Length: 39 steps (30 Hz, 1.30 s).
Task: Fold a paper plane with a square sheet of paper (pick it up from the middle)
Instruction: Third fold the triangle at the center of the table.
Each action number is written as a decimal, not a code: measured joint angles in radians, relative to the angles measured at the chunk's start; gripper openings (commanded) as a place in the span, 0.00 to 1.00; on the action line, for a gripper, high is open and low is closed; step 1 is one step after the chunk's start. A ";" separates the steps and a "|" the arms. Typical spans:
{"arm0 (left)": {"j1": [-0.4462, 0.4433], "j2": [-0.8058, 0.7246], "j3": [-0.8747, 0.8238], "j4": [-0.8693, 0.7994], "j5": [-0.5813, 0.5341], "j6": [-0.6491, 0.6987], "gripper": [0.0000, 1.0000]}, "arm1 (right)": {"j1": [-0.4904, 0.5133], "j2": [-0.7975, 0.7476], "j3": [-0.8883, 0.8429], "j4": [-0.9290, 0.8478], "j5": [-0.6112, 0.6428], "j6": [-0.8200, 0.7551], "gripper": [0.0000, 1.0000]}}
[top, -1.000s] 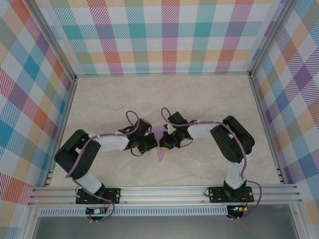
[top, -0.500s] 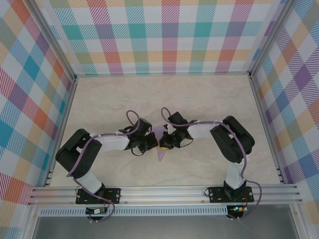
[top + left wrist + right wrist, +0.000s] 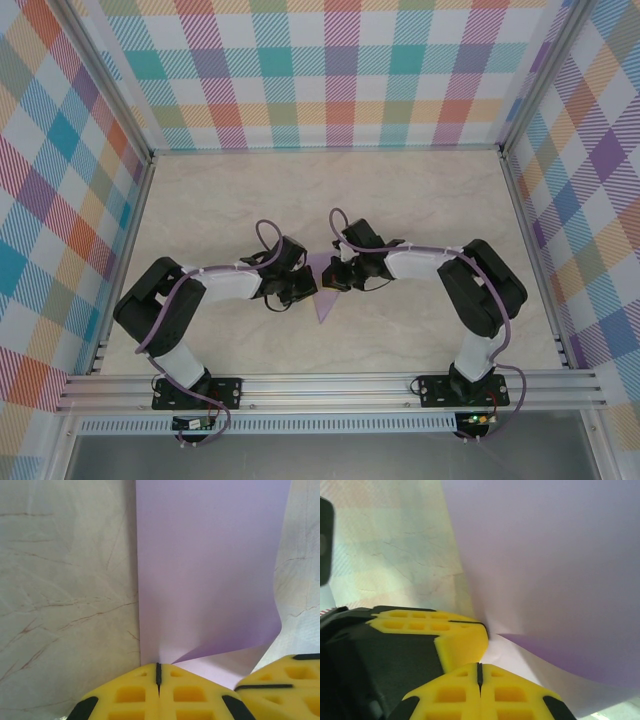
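Beige marble-pattern table (image 3: pixel 420 200), plaid walls. The thin lavender-purple creased paper sheet (image 3: pixel 322 308) sits mid-table toward the near edge, its tip pointing at that edge. Left gripper (image 3: pixel 158 672) and right gripper (image 3: pixel 479 672) are fully closed, each apparently pinching the sheet. It is light, limp and easily torn, so grip on creases near the middle.

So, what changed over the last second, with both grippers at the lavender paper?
The right arm swung its elbow outward to its right, and its wrist shifted slightly with it. Nothing was taken hold of or let go: the right gripper and the left gripper stayed shut on the square sheet of paper, which kept its place, as did the left arm.
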 measured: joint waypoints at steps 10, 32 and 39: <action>-0.005 0.013 0.039 -0.064 -0.021 0.021 0.00 | -0.033 0.001 -0.099 0.046 0.016 -0.003 0.00; -0.007 0.026 0.063 -0.098 -0.033 0.033 0.00 | -0.093 -0.060 -0.093 0.087 0.027 0.001 0.00; -0.007 0.026 0.062 -0.098 -0.033 0.033 0.00 | -0.087 0.014 -0.074 0.069 0.028 -0.003 0.00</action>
